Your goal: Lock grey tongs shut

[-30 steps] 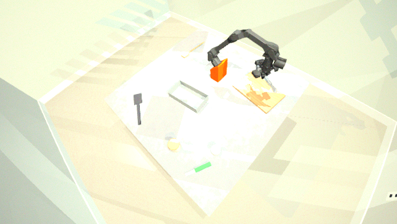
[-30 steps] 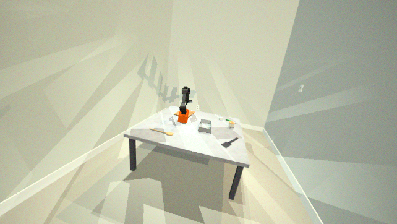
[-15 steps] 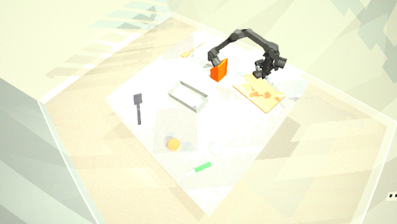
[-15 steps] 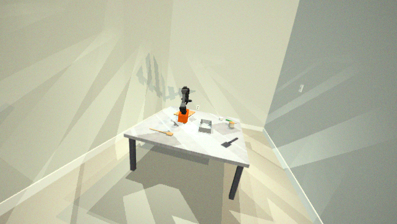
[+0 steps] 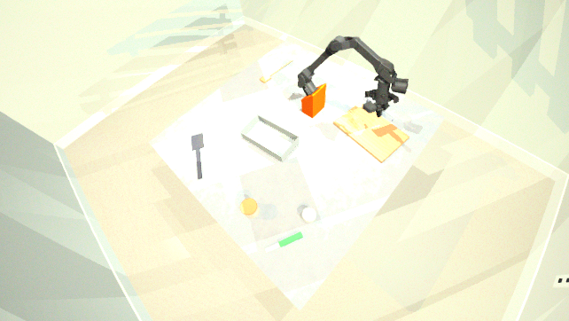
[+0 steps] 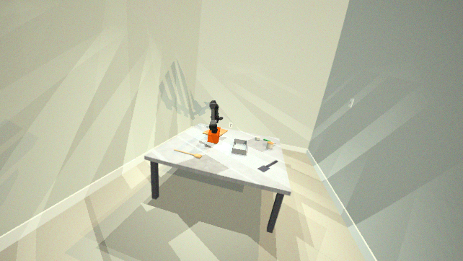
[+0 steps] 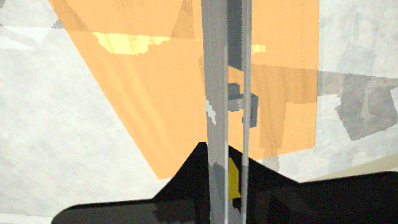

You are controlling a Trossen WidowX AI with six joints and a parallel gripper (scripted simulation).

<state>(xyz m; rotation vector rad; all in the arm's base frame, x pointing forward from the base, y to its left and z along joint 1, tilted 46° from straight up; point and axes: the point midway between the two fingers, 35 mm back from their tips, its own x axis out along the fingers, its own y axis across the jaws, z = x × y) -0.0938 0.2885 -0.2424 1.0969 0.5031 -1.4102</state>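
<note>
The gripper (image 5: 379, 113) (image 7: 210, 148) is clenched on the grey tongs (image 7: 216, 90), their arms pressed close together between its fingers, probably to keep them squeezed for the lock. The wooden board (image 5: 370, 137) (image 6: 223, 133) (image 7: 135, 100) lies beneath the gripper, presumably ready for lowering them; whether they have locked, I cannot tell.

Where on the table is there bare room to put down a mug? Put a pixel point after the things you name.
Best spots: between the roasting tin (image 5: 290, 151) (image 6: 239, 152) and the black spatula (image 5: 198, 155) (image 6: 267, 166), or between the tin and the white round item (image 5: 308, 215) (image 6: 257, 138). It's crowded at the wooden board (image 5: 377, 148) (image 6: 223, 133) (image 7: 140, 100), where the gripper (image 5: 379, 113) (image 7: 210, 148) holds the tongs (image 7: 216, 75) overhead.
</note>
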